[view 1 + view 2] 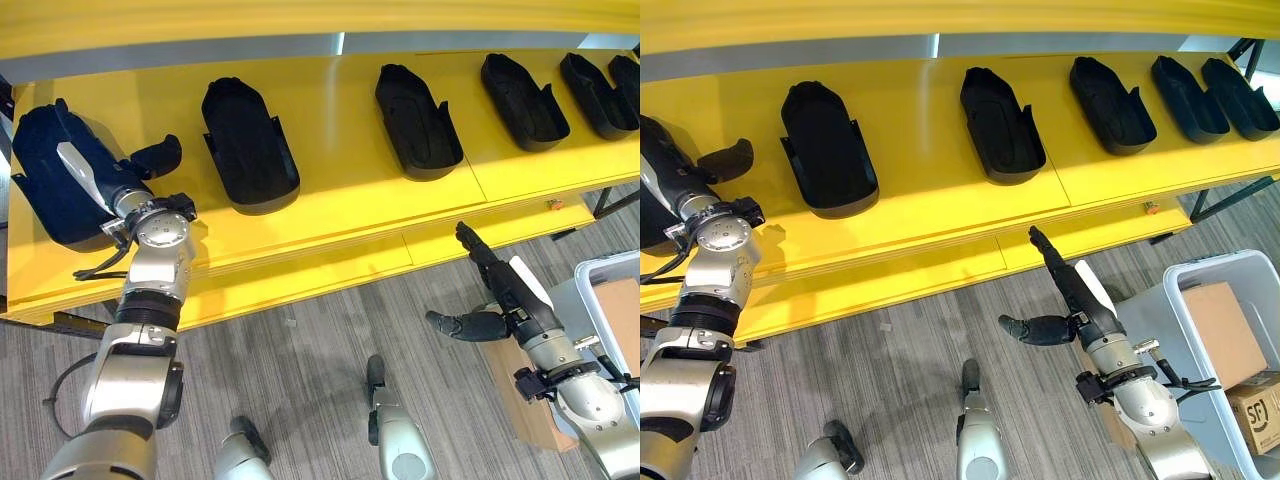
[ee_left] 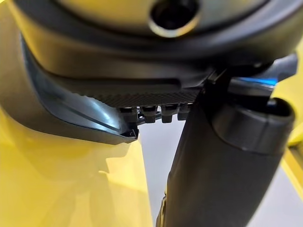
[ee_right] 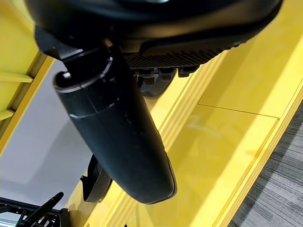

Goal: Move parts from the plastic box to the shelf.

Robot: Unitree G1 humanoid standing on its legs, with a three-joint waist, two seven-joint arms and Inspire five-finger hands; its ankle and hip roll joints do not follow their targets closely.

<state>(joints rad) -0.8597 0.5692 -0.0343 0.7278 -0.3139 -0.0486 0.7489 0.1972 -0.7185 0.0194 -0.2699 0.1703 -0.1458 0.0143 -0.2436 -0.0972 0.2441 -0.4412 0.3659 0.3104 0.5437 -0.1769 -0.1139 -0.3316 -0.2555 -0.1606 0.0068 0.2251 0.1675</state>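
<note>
We see our left hand [image 1: 95, 180] up at ten o'clock on the yellow shelf [image 1: 340, 190], lying over a black moulded part [image 1: 45, 170] at the shelf's left end with the thumb splayed out, though we cannot tell whether its fingers grip the part. Five more black parts [image 1: 248, 145] lie spaced along the shelf from eleven to two o'clock. Our right hand [image 1: 500, 290] hangs at four o'clock below the shelf edge, fingers straight, thumb spread and empty, beside the grey plastic box [image 1: 1210, 290] holding cardboard boxes [image 1: 1225, 335].
</note>
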